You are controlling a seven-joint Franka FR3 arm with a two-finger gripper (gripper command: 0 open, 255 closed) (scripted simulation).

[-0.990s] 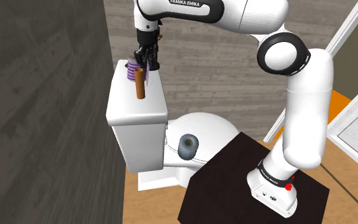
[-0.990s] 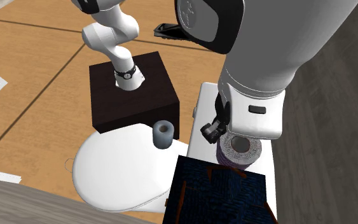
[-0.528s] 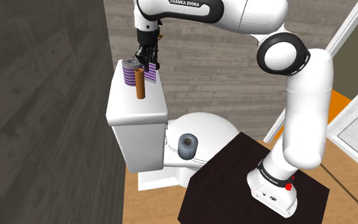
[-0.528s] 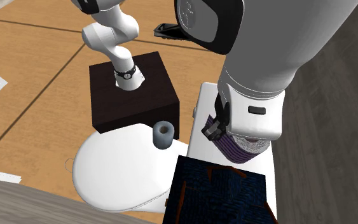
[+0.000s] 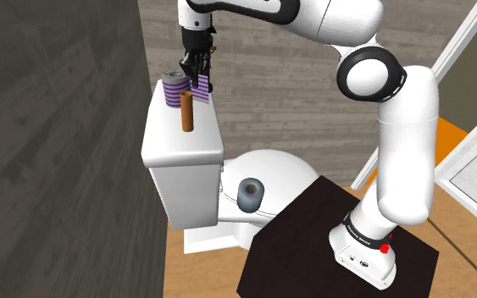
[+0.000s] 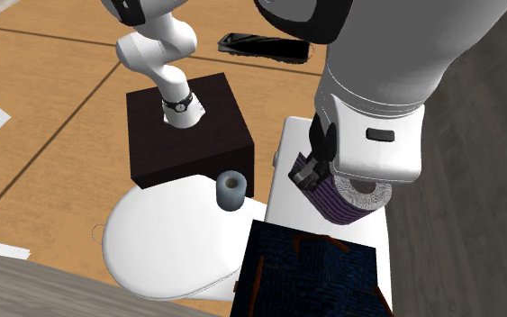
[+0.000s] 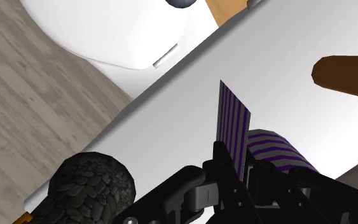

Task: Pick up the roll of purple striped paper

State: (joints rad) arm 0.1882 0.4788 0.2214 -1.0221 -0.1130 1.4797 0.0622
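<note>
Nearest in the shoulder view: dark stand (image 5: 306, 241) at lower right, with the white arm (image 5: 406, 144) rising from it and reaching to upper left.
Next out, a grey roll (image 5: 249, 195) sits end-on to the camera on the white toilet lid (image 5: 270, 165), mid-frame.
Behind that is the white tank lid (image 5: 177, 142). A brown cylinder (image 5: 187, 113) stands upright near its middle.
Just past the cylinder is the purple striped roll (image 5: 174, 88), over the far end of the tank lid at upper centre. Its long axis is roughly vertical with the grey end face up and the stripes running around it. I can't tell whether its base clears the lid.
The gripper (image 5: 194, 81) comes straight down on the roll's right side — fingers narrow, pinched on the roll.
In the second exterior view the roll (image 6: 343, 200) leans, pale end face toward upper right and body slanting to lower left, with the gripper (image 6: 307, 173) on its left.
In the wrist view the fingers (image 7: 225, 168) are nearly together. A loose striped flap (image 7: 233, 130) sticks out past them along the gripper's line — the roll's body (image 7: 274, 151) sits right beside it.
Farthest back is a grey-brown plank wall (image 5: 58, 127), across the upper middle of the shoulder view.
</note>
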